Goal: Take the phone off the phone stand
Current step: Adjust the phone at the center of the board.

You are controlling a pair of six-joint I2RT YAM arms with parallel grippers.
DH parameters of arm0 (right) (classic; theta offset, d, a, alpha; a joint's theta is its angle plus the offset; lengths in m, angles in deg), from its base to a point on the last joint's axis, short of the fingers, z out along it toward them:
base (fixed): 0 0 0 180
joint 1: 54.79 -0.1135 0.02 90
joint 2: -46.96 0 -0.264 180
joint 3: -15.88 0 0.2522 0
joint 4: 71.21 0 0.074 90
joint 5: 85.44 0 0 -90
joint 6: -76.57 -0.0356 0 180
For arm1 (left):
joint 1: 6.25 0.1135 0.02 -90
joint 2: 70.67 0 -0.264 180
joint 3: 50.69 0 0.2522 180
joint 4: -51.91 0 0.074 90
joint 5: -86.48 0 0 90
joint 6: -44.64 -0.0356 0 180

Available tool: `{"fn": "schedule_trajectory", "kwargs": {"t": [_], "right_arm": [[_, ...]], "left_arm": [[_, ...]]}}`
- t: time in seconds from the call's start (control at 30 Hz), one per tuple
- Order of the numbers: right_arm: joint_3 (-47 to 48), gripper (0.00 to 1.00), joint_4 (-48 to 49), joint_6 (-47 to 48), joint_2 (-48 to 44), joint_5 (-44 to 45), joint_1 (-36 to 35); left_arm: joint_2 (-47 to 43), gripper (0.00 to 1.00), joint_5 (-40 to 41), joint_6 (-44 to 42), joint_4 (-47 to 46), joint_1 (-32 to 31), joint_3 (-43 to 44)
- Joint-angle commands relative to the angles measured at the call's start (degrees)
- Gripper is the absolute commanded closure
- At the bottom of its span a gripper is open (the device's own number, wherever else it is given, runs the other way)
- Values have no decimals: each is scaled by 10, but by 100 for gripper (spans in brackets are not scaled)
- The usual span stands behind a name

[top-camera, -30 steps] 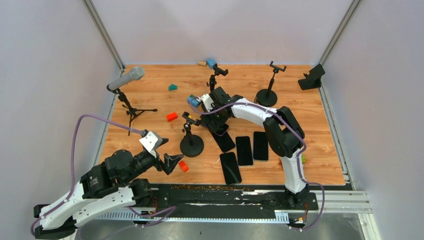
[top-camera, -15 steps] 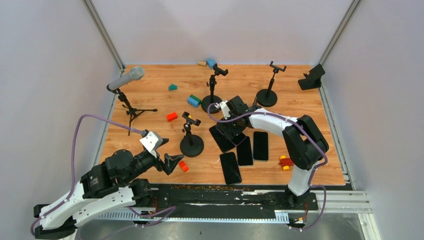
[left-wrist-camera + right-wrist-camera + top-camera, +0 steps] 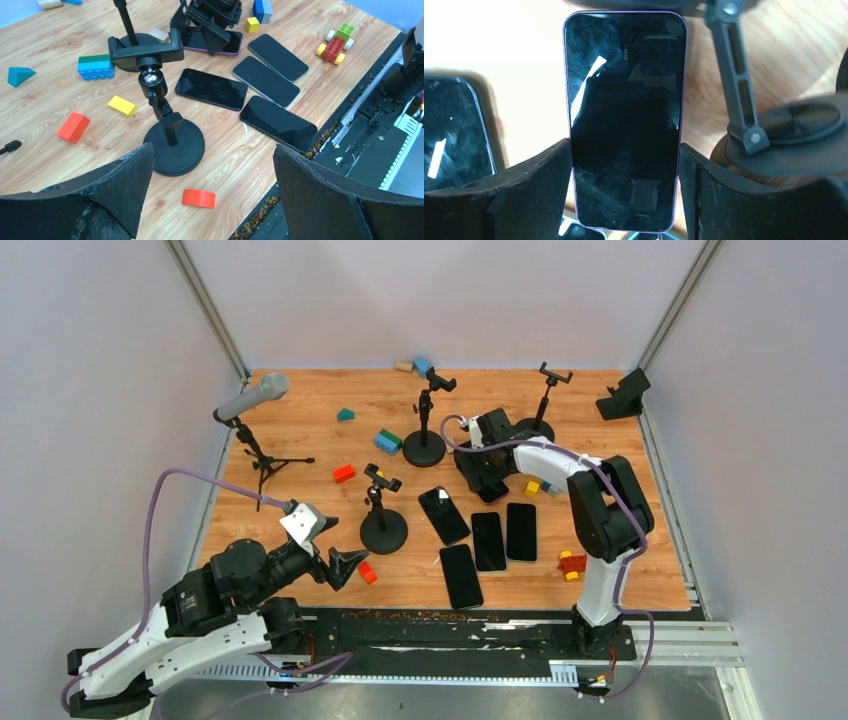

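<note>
In the right wrist view the phone point(image 3: 625, 120) is shown gripped by its long edges in the right pincer point(image 3: 624, 150), just beside the stem point(image 3: 736, 85) of a far stand. From the left wrist it is seen low over the table point(image 3: 45, 105), close to the phone stand point(image 3: 170, 145). From above, the right arm point(image 3: 540, 455) is seen folded at the elbow, reaching toward the far edge. The left pincer point(image 3: 212, 150) is spread wide by the near left corner.
</note>
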Motion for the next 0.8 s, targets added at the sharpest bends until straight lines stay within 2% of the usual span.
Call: {"fn": "schedule_trajectory", "kwargs": {"t": [0.0, 0.17, 0.2, 0.3, 0.37, 0.6, 0.77], "right_arm": [[67, 67, 16, 14, 37, -14, -7], [81, 62, 13, 22, 59, -12, -7], [76, 57, 13, 21, 59, -17, -7], [53, 30, 14, 15, 46, -28, -7], [40, 16, 15, 14, 32, -31, -7], [18, 6, 16, -6, -71, -31, -7], [-31, 1, 32, -39, -198, -67, -8]], "left_arm": [[5, 5, -4, -8, -22, -2, -5], [6, 5, -3, -8, -22, -2, -5], [6, 5, -3, -8, -22, -2, -5], [7, 4, -4, -8, -22, -2, -6], [8, 4, -4, -8, -23, -2, -6], [14, 3, 0, -6, -22, -2, -7], [18, 0, 24, 5, -20, -2, -10]]}}
